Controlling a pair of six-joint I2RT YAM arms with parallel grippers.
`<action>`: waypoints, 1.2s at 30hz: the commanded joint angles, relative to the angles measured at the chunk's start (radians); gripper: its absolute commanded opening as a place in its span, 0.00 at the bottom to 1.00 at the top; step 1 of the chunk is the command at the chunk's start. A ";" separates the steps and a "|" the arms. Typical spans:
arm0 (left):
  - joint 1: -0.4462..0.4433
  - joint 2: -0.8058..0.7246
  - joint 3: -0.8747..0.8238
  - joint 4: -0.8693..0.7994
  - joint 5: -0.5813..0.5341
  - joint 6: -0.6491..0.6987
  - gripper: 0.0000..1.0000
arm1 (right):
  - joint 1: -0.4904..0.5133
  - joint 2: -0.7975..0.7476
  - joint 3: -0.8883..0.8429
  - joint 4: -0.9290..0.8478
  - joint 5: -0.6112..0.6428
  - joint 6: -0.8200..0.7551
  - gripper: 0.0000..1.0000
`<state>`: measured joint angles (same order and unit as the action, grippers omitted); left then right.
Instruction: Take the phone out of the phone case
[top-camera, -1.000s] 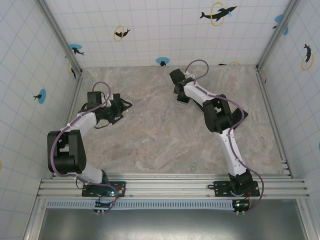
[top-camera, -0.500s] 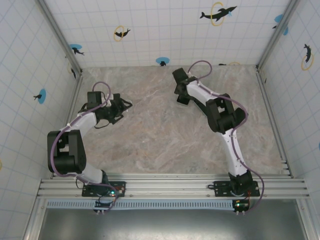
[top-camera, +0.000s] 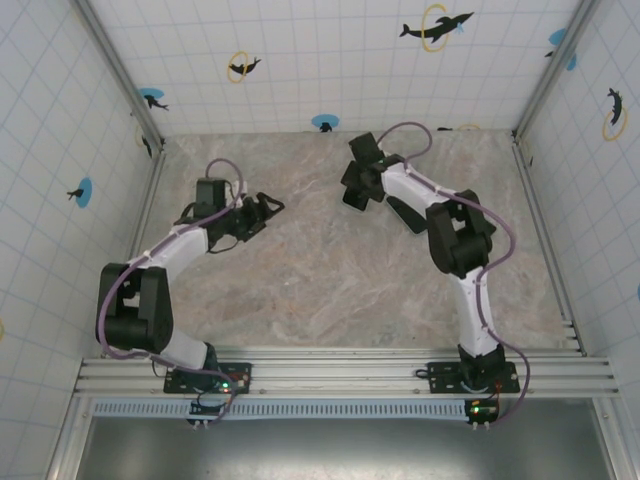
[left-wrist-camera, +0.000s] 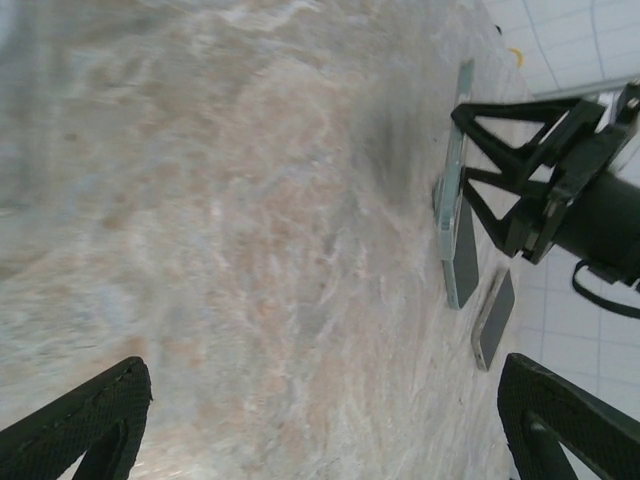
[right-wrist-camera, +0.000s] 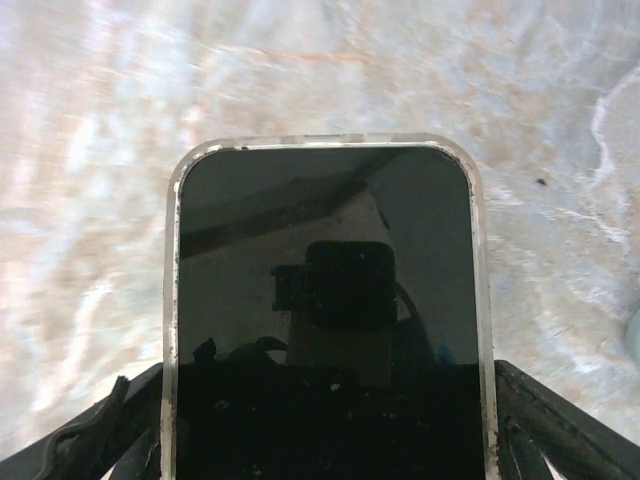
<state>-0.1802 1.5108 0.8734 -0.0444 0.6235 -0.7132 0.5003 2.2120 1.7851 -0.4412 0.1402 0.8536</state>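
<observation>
My right gripper (right-wrist-camera: 330, 440) is clamped on the phone (right-wrist-camera: 325, 300), one finger against each long side, and the dark screen faces the wrist camera. A pale rim (right-wrist-camera: 325, 141) runs round the screen. It looks like the case with the phone seated in it, though I can't tell it from the phone's own edge. From the left wrist I see the phone as a thin slab held up on edge, low over the table (top-camera: 320, 290). I can't tell whether it touches. A second dark slab (left-wrist-camera: 495, 320) lies flat on the table just beside it, and I can't make out what it is. My left gripper (top-camera: 270, 207) is spread wide with nothing between its fingers. It sits well apart on the left, pointing toward the phone.
</observation>
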 joint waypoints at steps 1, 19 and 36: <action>-0.077 -0.030 0.036 0.076 -0.080 -0.032 0.90 | 0.004 -0.144 -0.074 0.182 -0.071 0.059 0.40; -0.373 0.121 0.235 0.203 -0.225 -0.010 0.70 | 0.029 -0.408 -0.348 0.385 -0.138 0.172 0.39; -0.405 0.206 0.309 0.221 -0.212 0.043 0.32 | 0.051 -0.468 -0.420 0.434 -0.163 0.238 0.38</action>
<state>-0.5766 1.7096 1.1530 0.1501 0.4034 -0.7013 0.5419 1.8191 1.3869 -0.0845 -0.0128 1.0767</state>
